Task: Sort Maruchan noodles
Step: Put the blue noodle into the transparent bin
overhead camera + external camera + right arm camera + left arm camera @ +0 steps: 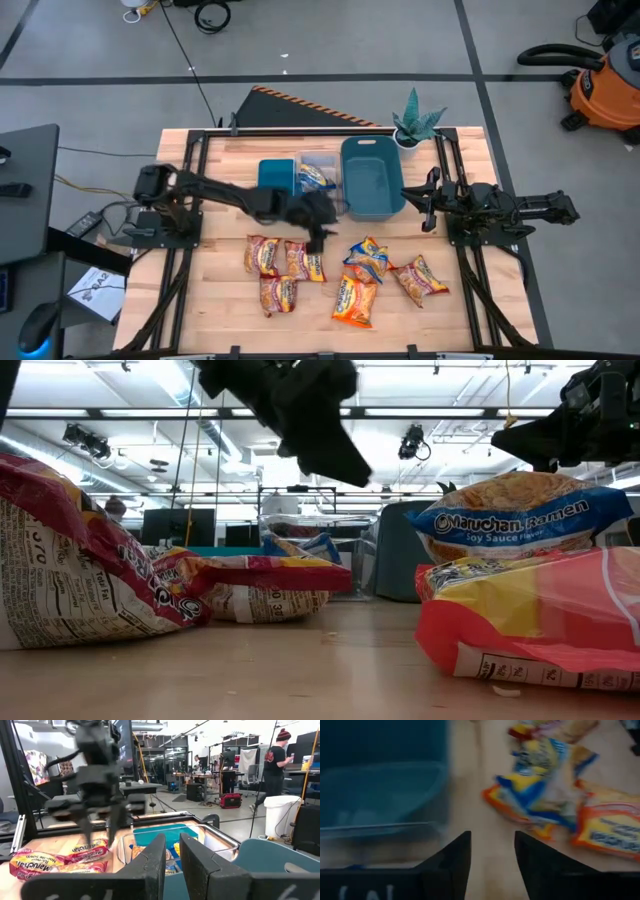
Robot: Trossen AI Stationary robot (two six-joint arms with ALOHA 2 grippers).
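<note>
Several Maruchan packets lie flat on the wooden table: red ones (262, 255) (300, 262) (278, 293), a blue-and-yellow one (367, 260), and orange ones (355, 300) (420, 278). Another blue-and-yellow packet (314, 177) lies in the clear bin (325, 160). My left gripper (318, 236) (492, 851) hangs open and empty above bare table between the bins and the packets; the blue-and-yellow packet (540, 790) lies just ahead of it. My right gripper (425, 200) (172, 855) waits at the table's right side with a narrow gap between its fingers, holding nothing.
A small teal bin (277, 177), the clear bin and a larger teal bin (372, 205) stand in a row at the table's far side. A potted plant (415, 120) stands at the far right corner. Bare wood shows along the near edge (320, 335). A person (275, 760) stands in the room beyond.
</note>
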